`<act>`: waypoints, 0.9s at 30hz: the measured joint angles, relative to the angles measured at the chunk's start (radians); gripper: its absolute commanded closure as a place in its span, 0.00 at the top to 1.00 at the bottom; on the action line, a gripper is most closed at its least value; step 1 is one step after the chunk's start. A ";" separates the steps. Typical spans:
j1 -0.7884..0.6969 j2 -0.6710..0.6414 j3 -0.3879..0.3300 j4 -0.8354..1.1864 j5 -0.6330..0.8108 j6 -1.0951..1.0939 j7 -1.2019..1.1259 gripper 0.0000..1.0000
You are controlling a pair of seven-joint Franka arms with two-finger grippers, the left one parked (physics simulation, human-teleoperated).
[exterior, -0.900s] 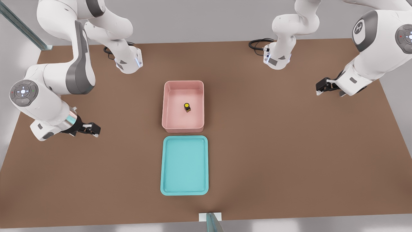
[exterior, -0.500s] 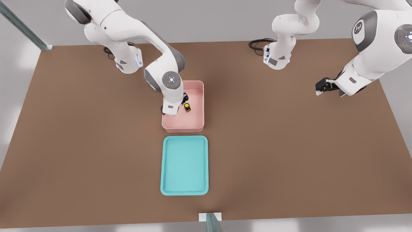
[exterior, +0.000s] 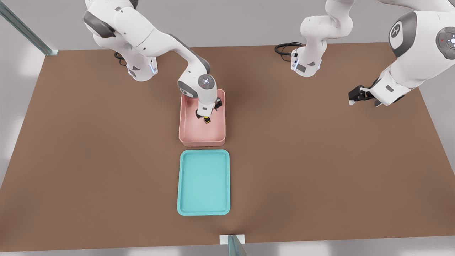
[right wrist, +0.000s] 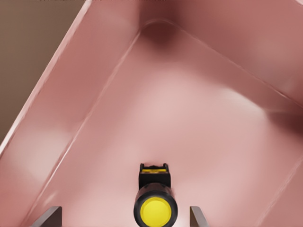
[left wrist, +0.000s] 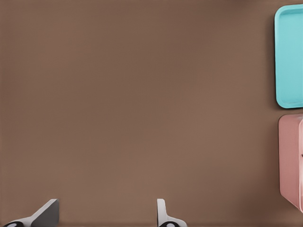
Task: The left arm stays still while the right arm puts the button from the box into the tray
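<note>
Lying nearest on the brown table [exterior: 320, 170], the teal tray [exterior: 203, 182] sat flat, with the pink box [exterior: 186, 131] just beyond it, their short ends close but apart. Inside the box the button [right wrist: 155, 203] stood on the floor, yellow cap showing. The right arm [exterior: 156, 35] reached down into the box, its gripper [exterior: 206, 115] straddling the button, fingers [right wrist: 49, 216] spread to either side and not touching it. Farther back, black cables [exterior: 284, 48] curled by a base.

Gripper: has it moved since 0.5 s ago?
Yes. The gripper shifted toward the front view's right inside the pink box, now over the button.
</note>
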 measured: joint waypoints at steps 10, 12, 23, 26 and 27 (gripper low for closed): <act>-0.003 0.020 -0.033 -0.028 -0.109 0.072 0.116 1.00; -0.003 0.031 -0.035 -0.032 -0.127 0.077 0.132 1.00; 0.002 0.085 -0.051 -0.034 -0.179 0.098 0.195 0.55; 0.002 0.086 -0.053 -0.034 -0.177 0.102 0.203 0.37; 0.001 0.085 -0.054 -0.033 -0.176 0.103 0.205 0.36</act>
